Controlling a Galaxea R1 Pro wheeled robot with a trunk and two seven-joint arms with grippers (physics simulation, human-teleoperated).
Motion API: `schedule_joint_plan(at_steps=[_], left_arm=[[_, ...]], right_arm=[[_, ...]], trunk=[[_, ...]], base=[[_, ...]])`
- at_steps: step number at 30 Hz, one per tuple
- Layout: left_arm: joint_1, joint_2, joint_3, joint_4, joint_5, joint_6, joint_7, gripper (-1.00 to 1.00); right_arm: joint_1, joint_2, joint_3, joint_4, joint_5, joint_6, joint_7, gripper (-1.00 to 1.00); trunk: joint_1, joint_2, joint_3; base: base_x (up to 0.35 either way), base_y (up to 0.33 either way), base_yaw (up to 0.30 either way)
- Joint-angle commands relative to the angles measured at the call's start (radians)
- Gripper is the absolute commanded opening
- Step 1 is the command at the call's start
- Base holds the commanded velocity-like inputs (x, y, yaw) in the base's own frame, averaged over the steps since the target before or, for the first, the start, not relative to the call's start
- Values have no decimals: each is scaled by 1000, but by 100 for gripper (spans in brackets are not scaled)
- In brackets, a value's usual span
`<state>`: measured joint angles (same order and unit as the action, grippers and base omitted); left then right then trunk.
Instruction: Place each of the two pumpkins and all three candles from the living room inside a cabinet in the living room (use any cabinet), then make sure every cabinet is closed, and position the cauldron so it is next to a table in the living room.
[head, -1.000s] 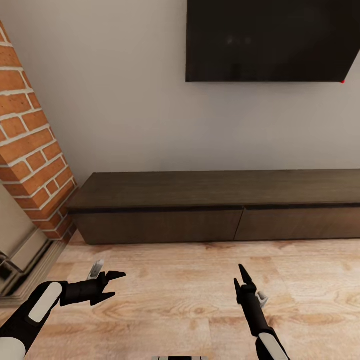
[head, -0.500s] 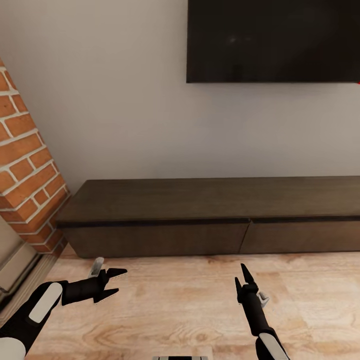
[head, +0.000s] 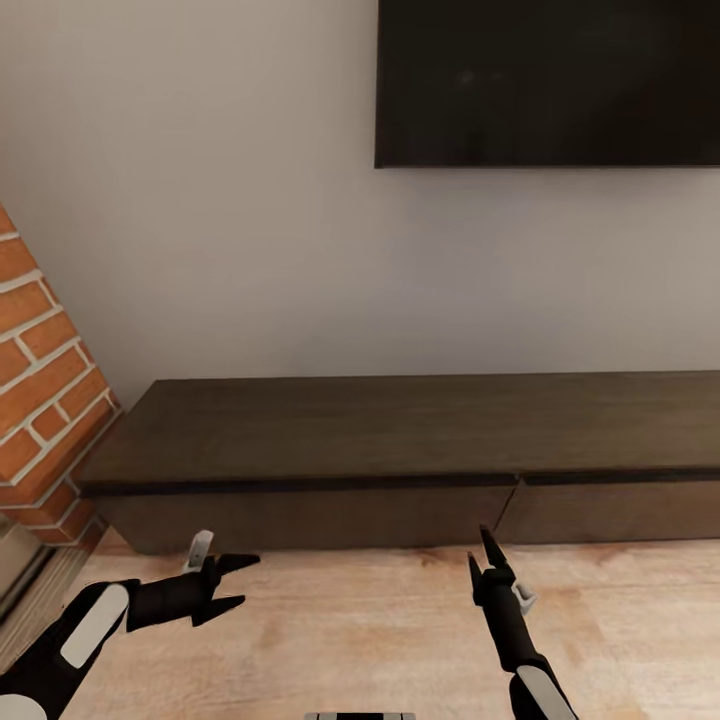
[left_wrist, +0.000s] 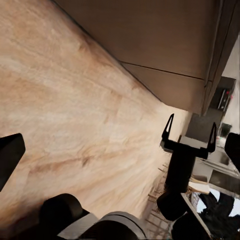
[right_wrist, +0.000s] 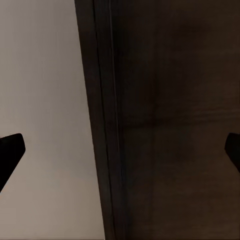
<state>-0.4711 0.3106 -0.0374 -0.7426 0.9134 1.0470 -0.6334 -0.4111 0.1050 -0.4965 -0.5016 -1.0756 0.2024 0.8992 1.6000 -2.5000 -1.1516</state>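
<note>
Dark-brown cabinet (head: 400, 440), drawers closed

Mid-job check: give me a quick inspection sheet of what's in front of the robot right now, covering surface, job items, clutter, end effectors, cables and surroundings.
Surface: light wood floor; flat top of the cabinet bare.
Job's things: cabinet's two drawer fronts shut, in head view; pumpkins, candles, cauldron: nothing seen.
Clutter: nothing seen.
End effectors: left end effector open, pointing right above the floor; right end effector open, aimed at the cabinet; both hold nothing.
Cables: nothing seen.
Surroundings: dark wall screen above the cabinet, pale wall, brick column at left.
</note>
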Motion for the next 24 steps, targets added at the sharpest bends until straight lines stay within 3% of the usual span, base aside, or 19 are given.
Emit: schedule_joint_plan(at_steps=[1,3,5,8,13,24], left_arm=[[8,1,-33,2,-2,0,-51,100],[18,1,-87,5,-7,-1,-126,100],[26,1,-171,8,-11,-7,-202,100],[29,0,-212,9,-14,-9,-231,100],[31,-1,-230,9,-18,-11,-237,100],[31,-1,-233,9,-19,-13,-235,100]], right_arm=[[0,1,0,0,0,0,0,100],[0,3,1,0,0,0,0,100],[0,6,3,0,0,0,0,100],[0,7,3,0,0,0,0,100],[0,8,3,0,0,0,0,100],[0,8,3,0,0,3,-6,100]], trunk=[[0,0,0],[0,0,0],[0,0,0],[0,0,0],[0,0,0],[0,0,0]], base=[[328,0,0],[271,0,0],[126,0,0],[66,0,0],[240,0,0],[138,0,0]])
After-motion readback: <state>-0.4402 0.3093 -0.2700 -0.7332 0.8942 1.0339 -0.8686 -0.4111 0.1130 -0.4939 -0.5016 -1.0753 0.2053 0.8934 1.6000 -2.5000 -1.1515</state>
